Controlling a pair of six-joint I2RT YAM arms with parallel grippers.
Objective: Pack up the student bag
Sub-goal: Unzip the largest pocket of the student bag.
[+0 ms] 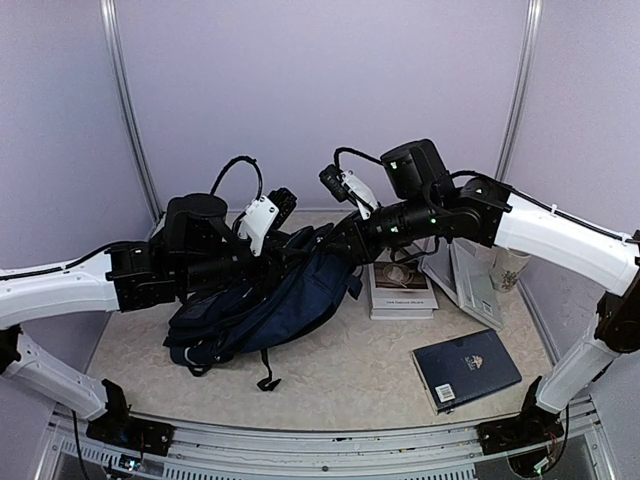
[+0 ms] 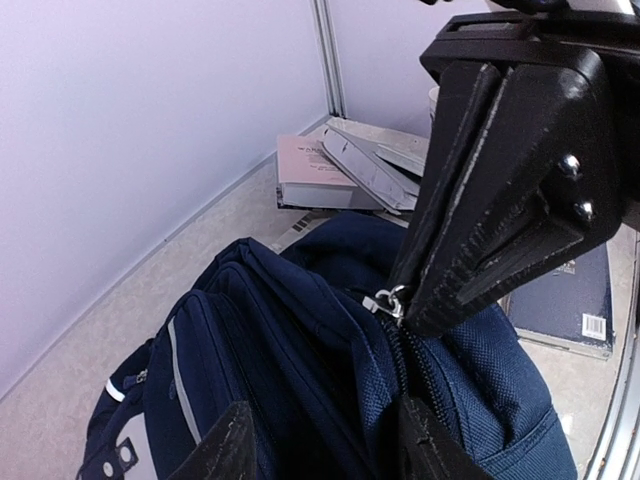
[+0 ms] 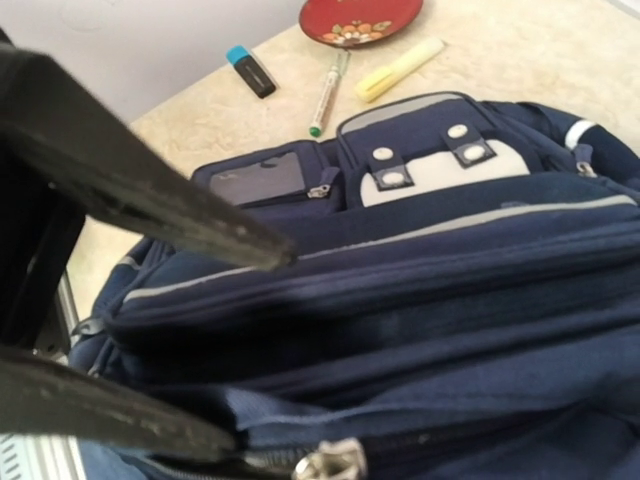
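The student bag (image 1: 270,300), dark navy with a thin pale stripe, lies slumped mid-table with its top raised between both arms. My right gripper (image 1: 345,238) is shut on the metal zipper pull (image 2: 388,300) at the top of the bag. In the left wrist view its black fingers (image 2: 500,180) meet on that pull. My left gripper (image 2: 325,440) is open, one finger on each side of a fold of the bag's top (image 2: 300,360), just below the zipper. The right wrist view shows the bag's front (image 3: 420,240), white patches (image 3: 440,175) and the zip slider (image 3: 330,462).
A stack of books (image 1: 402,290) and a tilted open folder (image 1: 470,280) lie right of the bag, with a cup (image 1: 510,268) behind. A flat navy book (image 1: 465,368) is at front right. Beyond the bag lie a red plate (image 3: 360,18), a yellow highlighter (image 3: 400,70) and markers (image 3: 328,95).
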